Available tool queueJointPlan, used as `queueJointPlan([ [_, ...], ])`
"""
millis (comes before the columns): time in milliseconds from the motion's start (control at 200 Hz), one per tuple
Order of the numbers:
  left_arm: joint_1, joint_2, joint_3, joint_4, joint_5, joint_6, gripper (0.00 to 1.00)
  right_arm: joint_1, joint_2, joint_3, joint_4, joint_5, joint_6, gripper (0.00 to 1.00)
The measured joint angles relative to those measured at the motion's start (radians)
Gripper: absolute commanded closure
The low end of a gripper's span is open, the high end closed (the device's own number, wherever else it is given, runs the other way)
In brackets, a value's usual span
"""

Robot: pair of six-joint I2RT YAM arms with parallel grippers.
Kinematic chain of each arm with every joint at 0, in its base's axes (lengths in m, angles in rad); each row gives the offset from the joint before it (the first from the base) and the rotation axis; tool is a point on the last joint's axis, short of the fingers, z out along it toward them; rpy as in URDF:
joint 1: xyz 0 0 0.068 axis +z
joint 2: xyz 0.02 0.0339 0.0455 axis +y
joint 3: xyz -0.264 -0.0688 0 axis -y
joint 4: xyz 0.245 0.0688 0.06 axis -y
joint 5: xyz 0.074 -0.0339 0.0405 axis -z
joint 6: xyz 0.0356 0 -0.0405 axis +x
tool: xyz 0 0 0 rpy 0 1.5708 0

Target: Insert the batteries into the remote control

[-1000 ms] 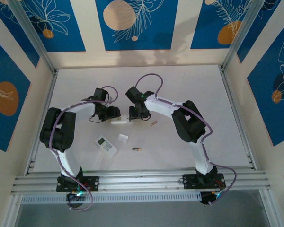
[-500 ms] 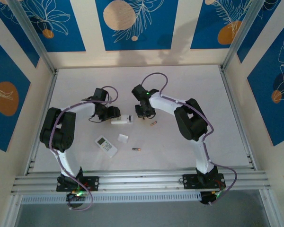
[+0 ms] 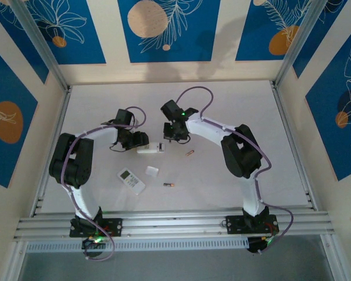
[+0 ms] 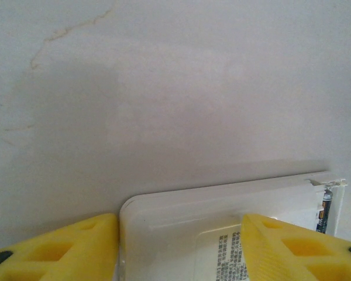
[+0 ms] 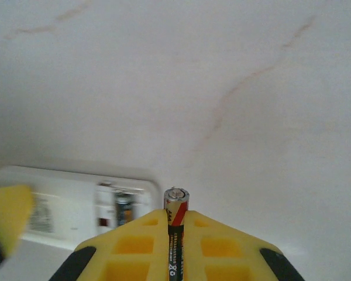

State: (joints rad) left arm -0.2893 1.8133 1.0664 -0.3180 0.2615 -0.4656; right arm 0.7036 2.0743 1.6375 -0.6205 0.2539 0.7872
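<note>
Batteries sit in 4 spots above or on the white tabletop (image 3: 234, 105). 1 slim black-and-red cylindrical battery (image 5: 175, 202) is gripped in the closed yellow jaws of the right gripper (image 5: 175, 213), metal tip forward, just beside the right end of a flat white plastic remote (image 5: 64, 211). Its open compartment holds a loaded battery (image 5: 124, 209). The left gripper (image 4: 178, 219) has its jaws apart over that remote's left end; whether they clamp it I cannot tell. Nearer lie a coppery battery (image 3: 189, 153) to the right and a dark battery (image 3: 168, 184), close to a second white remote (image 3: 131, 181).
</note>
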Motion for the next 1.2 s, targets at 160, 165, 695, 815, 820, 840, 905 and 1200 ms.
queueJointPlan([
  [160,0.0,-0.002,-0.002,0.001,0.0,0.0,0.43,0.04,0.01,0.0,0.043,0.008,0.084,0.89],
  [165,0.0,-0.002,-0.002,0.001,0.001,0.0,0.43,0.041,0.01,0.0,0.044,0.008,0.085,0.89],
  [695,0.0,-0.005,-0.009,0.011,0.003,0.0,0.43,0.056,0.071,-0.016,0.06,0.009,0.132,0.88],
  [815,0.0,-0.005,-0.009,0.011,0.003,0.0,0.43,0.058,0.072,-0.018,0.06,0.009,0.131,0.84],
  [820,0.0,-0.005,-0.009,0.011,0.003,0.0,0.43,0.058,0.072,-0.018,0.06,0.009,0.131,0.84],
  [840,0.0,-0.005,-0.009,0.011,0.003,0.0,0.43,0.058,0.072,-0.018,0.06,0.008,0.131,0.83],
  [905,0.0,-0.005,-0.009,0.011,0.003,0.0,0.43,0.06,0.075,-0.018,0.06,0.009,0.13,0.81],
  [1200,0.0,-0.005,-0.009,0.012,0.003,0.0,0.43,0.063,0.079,-0.018,0.06,0.008,0.124,0.79],
])
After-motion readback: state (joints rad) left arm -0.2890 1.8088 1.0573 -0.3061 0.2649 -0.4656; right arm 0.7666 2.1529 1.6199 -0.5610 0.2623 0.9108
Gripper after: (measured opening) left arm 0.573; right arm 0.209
